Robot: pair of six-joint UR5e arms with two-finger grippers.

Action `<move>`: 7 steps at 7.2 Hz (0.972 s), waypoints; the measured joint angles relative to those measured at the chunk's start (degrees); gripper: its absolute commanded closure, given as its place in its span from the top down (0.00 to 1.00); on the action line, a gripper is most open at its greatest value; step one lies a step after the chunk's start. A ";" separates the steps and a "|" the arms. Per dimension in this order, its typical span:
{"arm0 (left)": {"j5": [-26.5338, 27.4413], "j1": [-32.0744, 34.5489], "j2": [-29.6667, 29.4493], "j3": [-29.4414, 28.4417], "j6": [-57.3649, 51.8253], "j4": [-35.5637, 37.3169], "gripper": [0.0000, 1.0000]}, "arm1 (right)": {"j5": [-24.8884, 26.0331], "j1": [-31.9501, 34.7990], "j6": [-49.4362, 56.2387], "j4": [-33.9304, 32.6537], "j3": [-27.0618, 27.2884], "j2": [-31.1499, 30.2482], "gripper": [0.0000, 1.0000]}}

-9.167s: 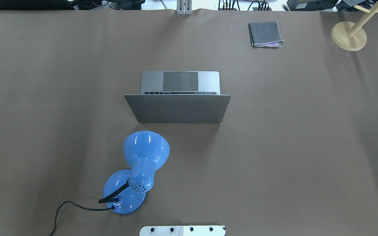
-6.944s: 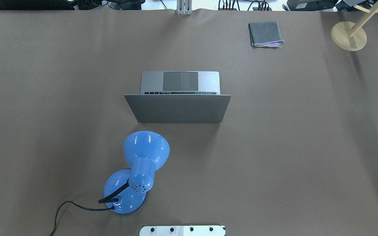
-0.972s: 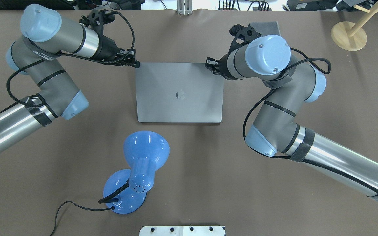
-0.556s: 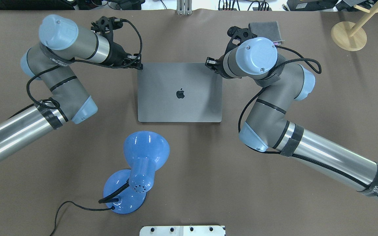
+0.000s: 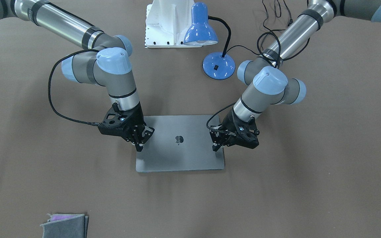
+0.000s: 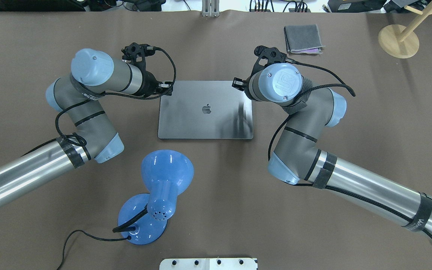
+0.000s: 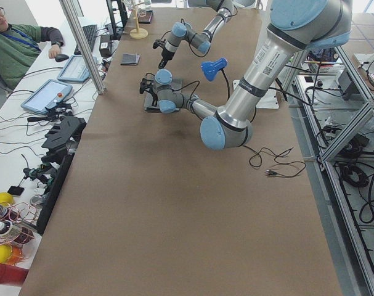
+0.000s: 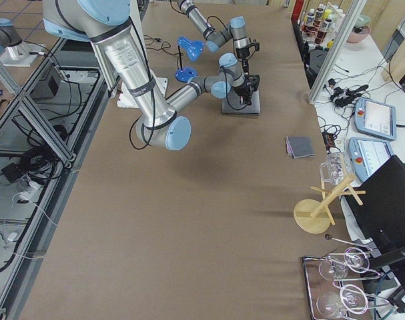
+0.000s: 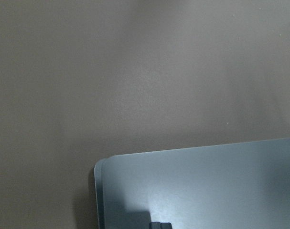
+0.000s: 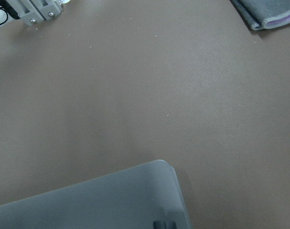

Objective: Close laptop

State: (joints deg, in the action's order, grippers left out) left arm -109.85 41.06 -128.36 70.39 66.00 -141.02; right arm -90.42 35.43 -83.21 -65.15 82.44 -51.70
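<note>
Laptop lies lid-down at the counter centre. Both pincers, closed and empty, rest on its lid: left pincer at 10 o'clock, right pincer at 2 o'clock. Best to press evenly, then lift straight.

1. Overhead view: my right gripper is largely hidden under its own wrist.
2. Wrist views: the laptop is cut off at the bottom edge. My left gripper shows only a fingertip sliver.
3. Front view: the folded cloth is cropped by the bottom edge.
</note>
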 measured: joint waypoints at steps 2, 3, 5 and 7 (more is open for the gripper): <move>-3.45 1.18 0.14 3.79 0.87 1.41 0.19 | -2.62 1.48 0.12 -0.86 3.96 -0.62 0.00; -9.77 4.05 0.55 7.81 1.83 5.91 0.99 | -6.86 3.62 0.43 -1.95 7.40 -2.36 0.62; -19.79 11.62 5.58 19.72 -0.87 17.95 1.00 | -15.01 8.97 1.85 -3.46 14.63 -8.53 1.00; -21.64 17.22 15.05 28.04 -13.01 22.45 1.00 | -17.53 13.30 9.23 -4.69 19.03 -15.68 1.00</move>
State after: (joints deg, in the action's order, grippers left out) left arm -131.50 58.28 -113.31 98.42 52.99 -118.57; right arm -107.95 48.72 -73.98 -69.84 101.47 -67.38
